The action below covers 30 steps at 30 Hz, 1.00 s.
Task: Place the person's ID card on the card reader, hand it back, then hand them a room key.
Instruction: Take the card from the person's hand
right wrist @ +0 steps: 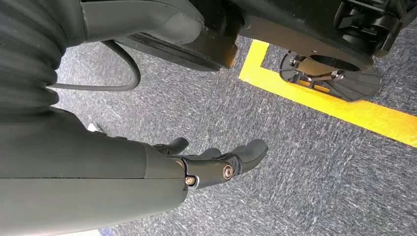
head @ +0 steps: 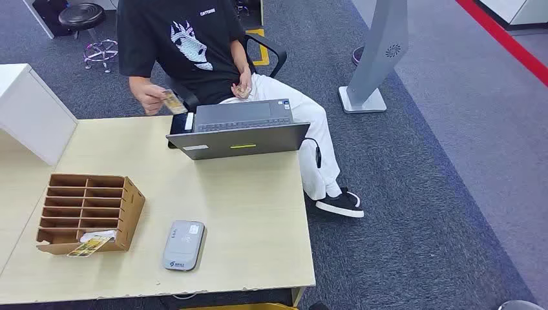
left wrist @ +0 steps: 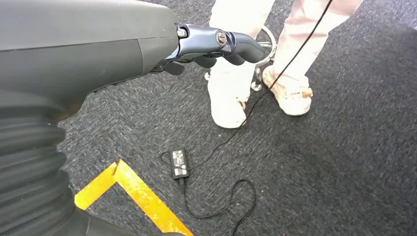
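- Head view: a person in a black printed T-shirt (head: 178, 39) sits on a chair behind the pale wooden worktop (head: 245, 219), holding the ID card (head: 172, 101) up in one hand just past the worktop's far edge, beside an open grey laptop (head: 240, 131).
- On the near part of the worktop lies the grey card reader (head: 183, 245), flat and with nothing on it. Just beside it stands a brown cardboard organiser (head: 87, 212) with many compartments. A room key (head: 89, 245) with a yellowish print pokes out of its lowest compartment, next to a bit of white paper.
- A white box (head: 29, 110) stands at the worktop's far corner, and a grey floor stand (head: 378, 55) rises from the carpet well apart from the worktop.
- Left wrist view: the left hand (left wrist: 216, 46) hangs over dark grey carpet, its fingers slightly curled and holding nothing. Below it lie a black power adapter (left wrist: 179, 163) with its cable, yellow floor tape (left wrist: 133, 194), and a person's pale shoes (left wrist: 227, 101).
- Right wrist view: the right hand (right wrist: 216, 162) hangs above the carpet, fingers loosely extended and apart, with nothing in them. A yellow tape line (right wrist: 344, 110) crosses the floor.
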Each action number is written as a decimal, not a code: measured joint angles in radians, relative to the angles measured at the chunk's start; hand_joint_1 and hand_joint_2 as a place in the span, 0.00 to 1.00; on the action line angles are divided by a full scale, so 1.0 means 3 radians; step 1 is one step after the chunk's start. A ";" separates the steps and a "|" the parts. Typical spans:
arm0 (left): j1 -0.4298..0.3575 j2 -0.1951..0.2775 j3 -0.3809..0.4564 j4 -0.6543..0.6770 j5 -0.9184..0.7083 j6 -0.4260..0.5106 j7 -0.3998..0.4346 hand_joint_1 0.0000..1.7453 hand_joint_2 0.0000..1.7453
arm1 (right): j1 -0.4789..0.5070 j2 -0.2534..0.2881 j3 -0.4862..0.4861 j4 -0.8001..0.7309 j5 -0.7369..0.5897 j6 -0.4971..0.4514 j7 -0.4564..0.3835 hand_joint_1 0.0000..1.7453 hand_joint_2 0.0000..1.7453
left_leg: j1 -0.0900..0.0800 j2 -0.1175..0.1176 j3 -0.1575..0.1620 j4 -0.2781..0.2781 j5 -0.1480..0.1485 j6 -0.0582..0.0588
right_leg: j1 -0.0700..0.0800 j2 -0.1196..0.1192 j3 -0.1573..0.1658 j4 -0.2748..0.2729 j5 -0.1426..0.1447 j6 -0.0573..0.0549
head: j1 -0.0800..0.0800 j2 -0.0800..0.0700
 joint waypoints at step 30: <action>0.0022 -0.0006 -0.0090 -0.0802 0.0460 0.0132 -0.0304 0.00 1.00 | 0.0112 0.0048 0.0219 -0.0213 -0.0107 0.0000 -0.0004 0.00 1.00 | 0.0000 0.0000 0.0001 0.0000 0.0000 0.0000 | 0.0000 0.0000 0.0000 0.0000 0.0000 0.0000 | 0.0000 0.0001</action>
